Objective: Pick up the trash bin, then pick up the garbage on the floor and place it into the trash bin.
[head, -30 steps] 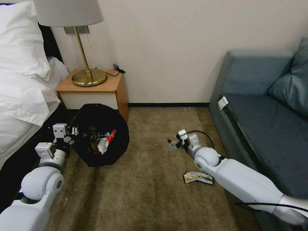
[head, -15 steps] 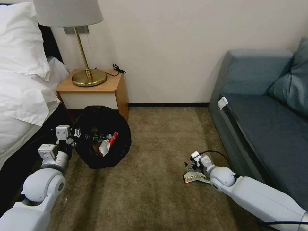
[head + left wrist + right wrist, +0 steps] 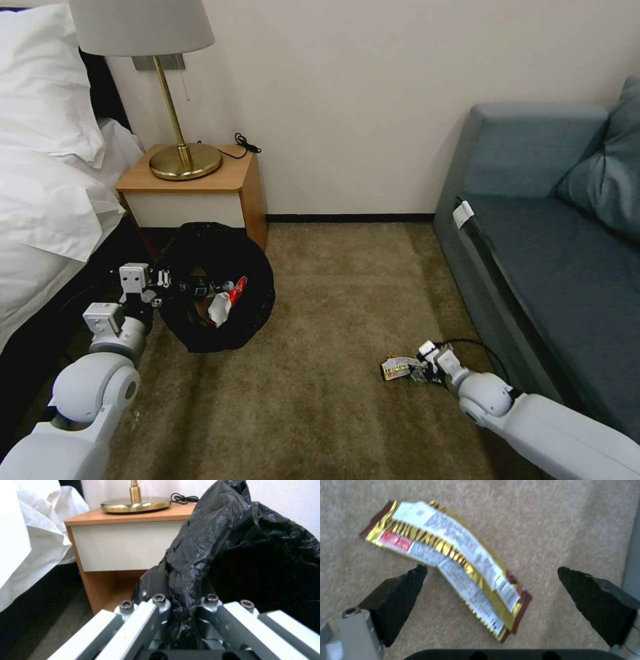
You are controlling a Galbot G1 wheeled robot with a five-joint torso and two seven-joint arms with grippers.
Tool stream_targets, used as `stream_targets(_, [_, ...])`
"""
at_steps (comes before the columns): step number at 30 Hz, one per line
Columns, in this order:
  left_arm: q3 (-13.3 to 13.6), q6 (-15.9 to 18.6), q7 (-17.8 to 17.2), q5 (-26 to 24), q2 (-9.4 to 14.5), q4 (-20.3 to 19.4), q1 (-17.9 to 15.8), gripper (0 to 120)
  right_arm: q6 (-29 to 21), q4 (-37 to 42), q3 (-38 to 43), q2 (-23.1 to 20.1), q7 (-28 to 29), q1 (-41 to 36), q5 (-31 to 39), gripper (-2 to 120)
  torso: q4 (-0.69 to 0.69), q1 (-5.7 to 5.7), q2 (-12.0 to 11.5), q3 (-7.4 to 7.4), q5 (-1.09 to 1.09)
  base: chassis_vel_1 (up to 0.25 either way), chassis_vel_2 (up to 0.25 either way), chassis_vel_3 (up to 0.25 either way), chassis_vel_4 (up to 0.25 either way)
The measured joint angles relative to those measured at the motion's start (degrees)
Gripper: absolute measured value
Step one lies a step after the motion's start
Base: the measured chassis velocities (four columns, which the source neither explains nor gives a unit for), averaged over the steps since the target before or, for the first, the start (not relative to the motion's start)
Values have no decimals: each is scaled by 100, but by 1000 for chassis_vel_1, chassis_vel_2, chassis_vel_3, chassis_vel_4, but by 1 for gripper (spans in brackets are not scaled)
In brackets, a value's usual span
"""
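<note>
Down to the floor (image 3: pixel 320 393) goes my right gripper (image 3: pixel 491 585) since a second ago; its fingers now stand spread on either side of the wrapper (image 3: pixel 453 562), ready to close. That looks like the last piece. My left gripper (image 3: pixel 180 610) pinches the bin (image 3: pixel 217 287) bag's rim beside the nightstand (image 3: pixel 193 187).

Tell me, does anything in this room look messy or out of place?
Yes: a flat gold-striped wrapper lies on the carpet near the sofa, between the open right gripper fingers. The left gripper pinches the trash bin's black bag at its rim.
</note>
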Motion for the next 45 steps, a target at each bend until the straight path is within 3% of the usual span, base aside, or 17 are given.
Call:
stream_targets(16, [18, -35, 51, 83, -121, 77, 16, 4, 540, -753, 58, 449, -639, -89, -197, 100, 2, 0, 0, 0, -1, 0, 0, 0, 0])
stream_targets(26, [-11, -69, 98, 106, -181, -39, 69, 4, 722, -1327, -53, 849, -795, 125, -181, 100, 0, 0, 0, 0, -1, 0, 0, 0, 0])
stream_targets(39, [-13, -81, 117, 104, -173, -133, 124, 4, 907, -1883, -143, 1062, -931, 364, -184, 100, 1, 0, 0, 0, -1, 0, 0, 0, 0])
stream_targets(45, [-5, -83, 121, 98, -171, -133, 127, 4, 1240, -2390, -46, 1221, -1423, 452, -335, 99, -1, 0, 0, 0, -6, 0, 0, 0, 0])
